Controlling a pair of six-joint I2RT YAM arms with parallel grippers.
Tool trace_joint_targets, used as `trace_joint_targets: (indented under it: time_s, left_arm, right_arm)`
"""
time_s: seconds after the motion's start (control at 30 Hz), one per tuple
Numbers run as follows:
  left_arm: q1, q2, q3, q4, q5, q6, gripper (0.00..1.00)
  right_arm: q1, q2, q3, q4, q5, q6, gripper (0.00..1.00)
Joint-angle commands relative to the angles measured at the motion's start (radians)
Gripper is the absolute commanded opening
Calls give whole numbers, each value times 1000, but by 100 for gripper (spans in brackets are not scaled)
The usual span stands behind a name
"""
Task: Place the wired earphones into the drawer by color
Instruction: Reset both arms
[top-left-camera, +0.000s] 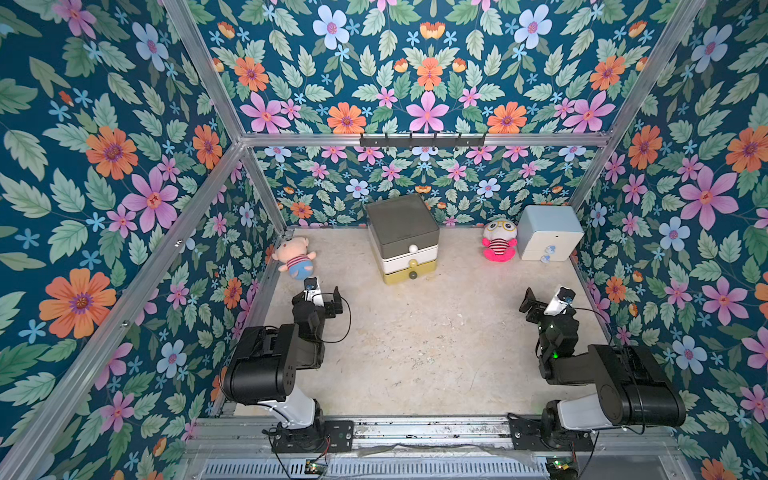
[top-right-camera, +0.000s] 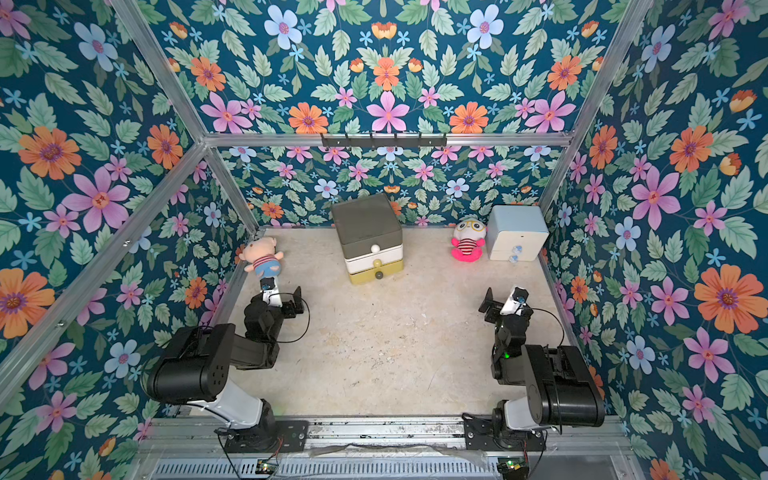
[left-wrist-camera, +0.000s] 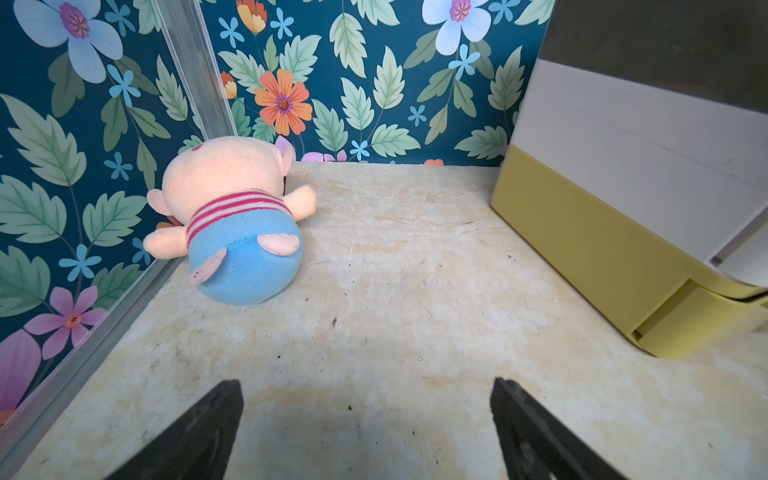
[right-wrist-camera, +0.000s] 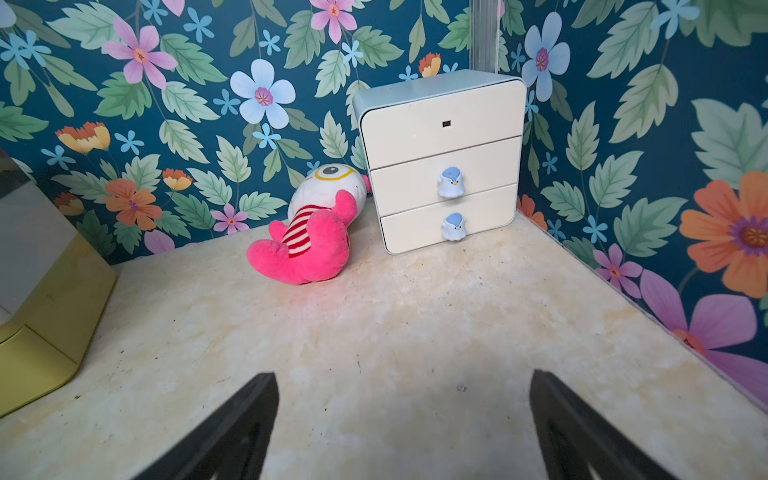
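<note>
No wired earphones show in any view. The drawer unit (top-left-camera: 402, 232) stands at the back middle of the floor, a stack of a grey, a white and a yellow drawer, all shut; both top views show it (top-right-camera: 368, 230). Its yellow side (left-wrist-camera: 582, 249) lies off to one side of my left gripper (left-wrist-camera: 365, 386), which is open with only bare floor between its fingers. My right gripper (right-wrist-camera: 403, 380) is also open over bare floor, and the unit's yellow corner (right-wrist-camera: 41, 316) is at the edge of its view. Both arms sit folded near the front, left gripper (top-left-camera: 323, 300) and right gripper (top-left-camera: 543, 306).
A pale pig plush (top-left-camera: 295, 258) lies at the back left, by the wall. A white and pink plush (top-left-camera: 498, 241) leans beside a blue-white cabinet (top-left-camera: 548, 237) with two shut penguin-knob drawers in the back right corner. Flowered walls enclose three sides.
</note>
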Motion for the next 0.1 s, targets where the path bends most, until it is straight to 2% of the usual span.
trace_joint_targets:
  time_s: [0.0,0.07]
  left_arm:
    - [-4,0,5,6,-8,-1,99]
    - [-4,-1,2,7,-9,-1,99]
  right_arm:
    - [1,1,2,28,8,-12,99]
    - [1,0,2,29,4,-11,99]
